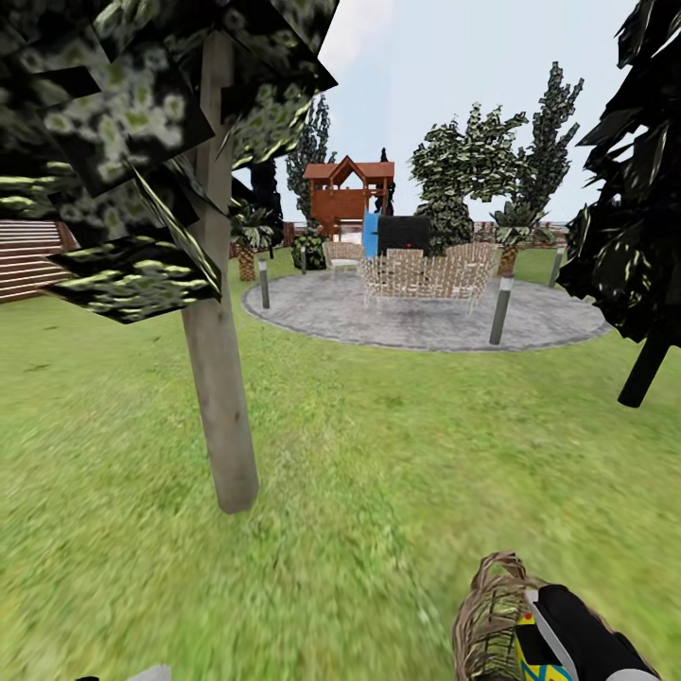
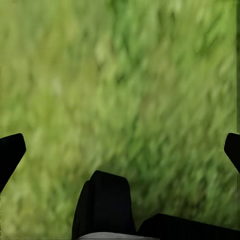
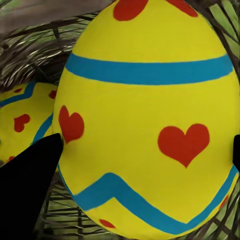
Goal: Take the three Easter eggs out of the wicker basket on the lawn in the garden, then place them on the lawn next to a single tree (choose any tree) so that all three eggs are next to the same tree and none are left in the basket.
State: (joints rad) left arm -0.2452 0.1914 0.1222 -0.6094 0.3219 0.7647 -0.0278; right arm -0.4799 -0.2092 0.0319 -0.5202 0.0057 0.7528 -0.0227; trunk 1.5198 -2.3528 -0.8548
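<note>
The wicker basket [image 1: 487,615] stands on the lawn [image 1: 378,454] at the bottom right of the head view, with my right arm [image 1: 591,629] reaching into it. Inside, my right gripper [image 3: 147,145] has a finger against each side of a yellow Easter egg [image 3: 150,115] with blue bands and red hearts. A second egg [image 3: 25,120] lies beside it against the weave. A yellow and blue bit of egg [image 1: 534,662] shows by the arm. The tree's pale trunk [image 1: 218,378] rises a little way left of the basket. My left gripper [image 2: 120,150] hangs open over bare grass.
Beyond the lawn lies a grey round patio [image 1: 426,317] with pale woven chairs [image 1: 426,270] and short posts [image 1: 499,307]. A wooden playset [image 1: 345,194] stands behind it. A dark-leaved tree with a thin trunk [image 1: 648,364] is at the right, a slatted fence [image 1: 28,255] at the left.
</note>
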